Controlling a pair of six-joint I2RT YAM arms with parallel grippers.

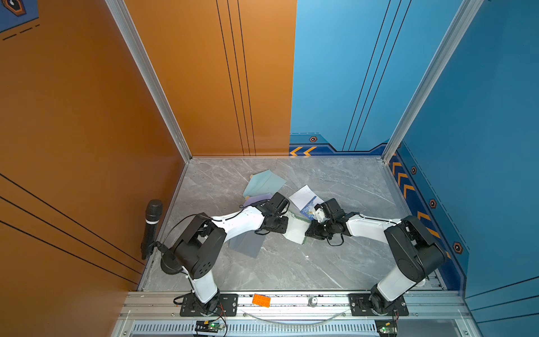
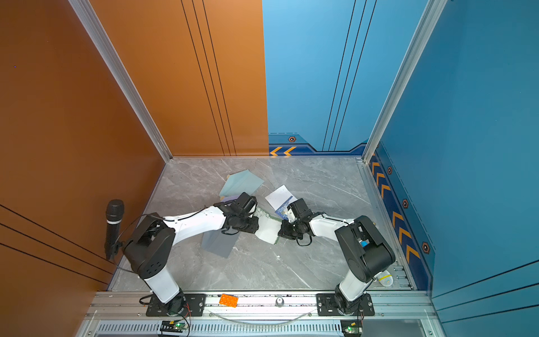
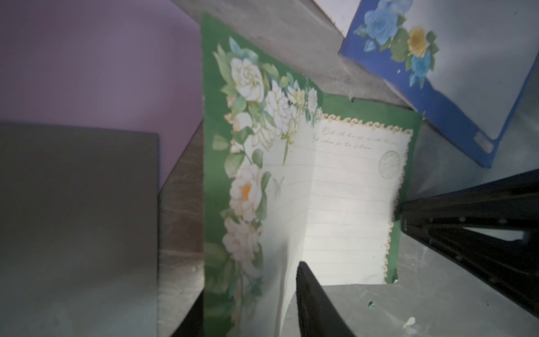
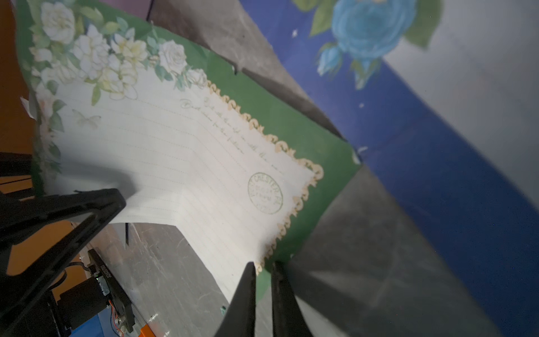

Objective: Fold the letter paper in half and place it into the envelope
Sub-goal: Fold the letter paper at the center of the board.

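The letter paper (image 1: pixel 297 230) (image 3: pixel 344 204), green-edged with white flowers and a crease down its middle, hangs bent above the table between both grippers. My right gripper (image 4: pixel 264 264) (image 1: pixel 307 233) is shut on its green edge. My left gripper (image 3: pixel 250 286) (image 1: pixel 287 225) stands partly open, its jaws on either side of the opposite edge. A grey envelope (image 1: pixel 246 246) (image 3: pixel 78 218) lies partly under my left arm. A lilac envelope (image 1: pixel 256 200) (image 3: pixel 102 67) and a pale teal one (image 1: pixel 264 182) lie behind it.
A second sheet with blue roses (image 1: pixel 304 201) (image 4: pixel 437 175) lies just behind the right gripper. A black microphone (image 1: pixel 151 224) stands at the left wall. An orange brick (image 1: pixel 261 300) rests on the front rail. Walls close in the marble table (image 1: pixel 291 268) on three sides.
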